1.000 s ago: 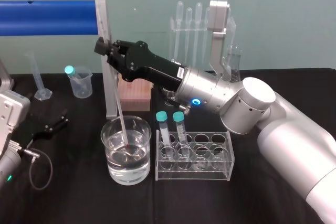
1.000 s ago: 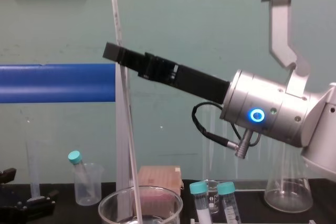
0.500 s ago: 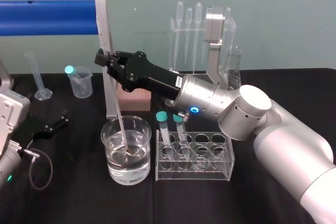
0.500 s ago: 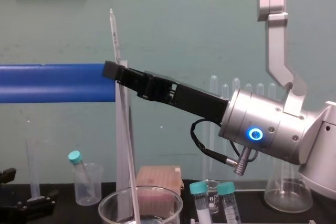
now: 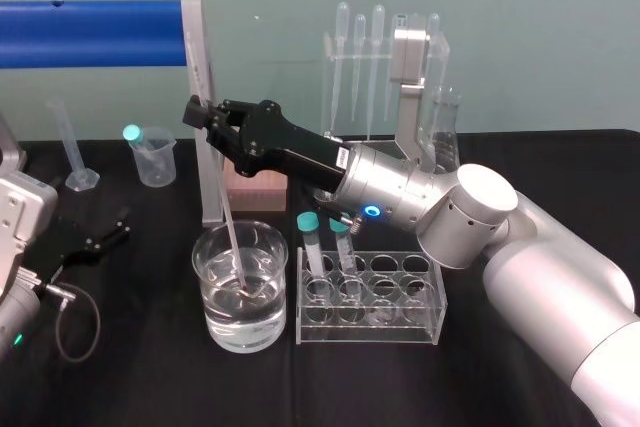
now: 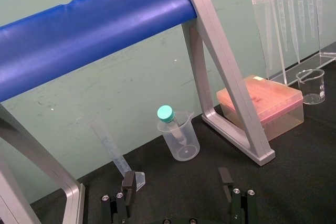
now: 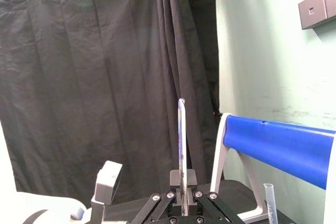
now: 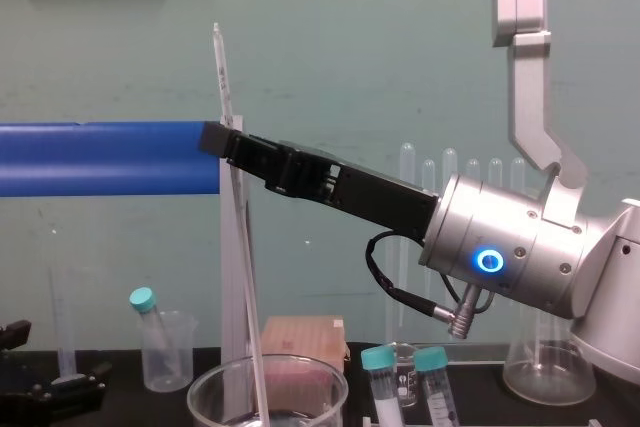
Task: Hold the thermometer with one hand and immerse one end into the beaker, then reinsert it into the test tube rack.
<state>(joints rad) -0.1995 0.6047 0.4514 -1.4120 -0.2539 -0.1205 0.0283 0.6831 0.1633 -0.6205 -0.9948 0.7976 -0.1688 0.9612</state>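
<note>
Thermometer (image 8: 221,77) clamped in leftward-reaching right hand (image 5: 203,113) fingers (image 8: 245,147), tip in beaker (image 5: 268,282), left hand (image 5: 90,244) parked low, fingers apart.

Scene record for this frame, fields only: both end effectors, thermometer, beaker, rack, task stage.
right end effector: shut on the thermometer, above the beaker
thermometer: slightly tilted, lower end in the water
beaker: partly filled, left of the test tube rack
test tube rack: two capped tubes at its left end
left end effector: open, parked low on the robot's left
task stage: one end immersed; reinsertion into rack not yet done
</note>
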